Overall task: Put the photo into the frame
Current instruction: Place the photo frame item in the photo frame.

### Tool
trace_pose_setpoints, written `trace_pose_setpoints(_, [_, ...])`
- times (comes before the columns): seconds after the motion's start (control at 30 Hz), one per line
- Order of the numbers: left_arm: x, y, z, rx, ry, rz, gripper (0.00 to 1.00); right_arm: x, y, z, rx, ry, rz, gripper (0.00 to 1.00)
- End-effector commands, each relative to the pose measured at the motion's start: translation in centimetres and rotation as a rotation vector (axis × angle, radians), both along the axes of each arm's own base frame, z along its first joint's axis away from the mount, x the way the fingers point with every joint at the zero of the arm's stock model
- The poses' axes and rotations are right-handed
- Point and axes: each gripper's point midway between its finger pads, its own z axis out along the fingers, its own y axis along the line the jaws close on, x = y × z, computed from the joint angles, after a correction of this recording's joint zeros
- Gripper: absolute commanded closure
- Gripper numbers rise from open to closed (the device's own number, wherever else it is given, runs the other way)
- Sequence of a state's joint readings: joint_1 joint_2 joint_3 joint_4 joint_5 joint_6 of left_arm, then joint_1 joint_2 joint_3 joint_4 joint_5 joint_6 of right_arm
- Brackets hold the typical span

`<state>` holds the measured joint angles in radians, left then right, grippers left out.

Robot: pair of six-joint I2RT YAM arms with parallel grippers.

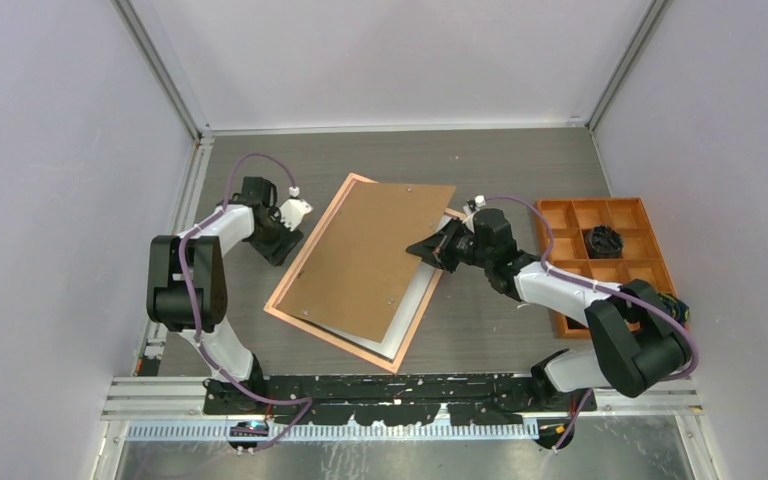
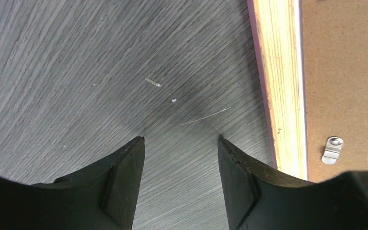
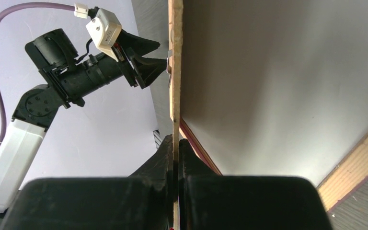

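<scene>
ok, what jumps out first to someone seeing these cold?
The brown backing board is mid-table, held tilted over the frame by the right gripper, which is shut on the board's right edge. The photo, white side up, shows beneath it inside the frame. The left gripper hangs open over the table beside the frame's left edge.

Pale lavender walls (image 1: 390, 60) enclose 3 sides of the grey wood-grain counter (image 1: 520, 160); aluminium posts (image 1: 159, 65) rise at its far corners.
</scene>
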<state>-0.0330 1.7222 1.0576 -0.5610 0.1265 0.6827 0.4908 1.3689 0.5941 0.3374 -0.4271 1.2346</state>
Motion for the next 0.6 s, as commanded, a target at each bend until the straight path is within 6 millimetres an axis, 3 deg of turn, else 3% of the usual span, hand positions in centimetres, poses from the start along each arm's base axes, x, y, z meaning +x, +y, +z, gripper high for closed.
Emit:
trace_pose_setpoints(0.0, [-0.1, 0.1, 0.4, 0.014, -0.013, -0.024, 0.41, 1.5, 1.3, 3.7, 0.042, -0.158, 0.041, 0.99])
trace_pose_setpoints(0.57, [-1.4, -1.3, 0.1, -0.053, 0.034, -0.065, 0.47, 3.5, 1.7, 1.1, -0.023, -0.156, 0.056, 0.99])
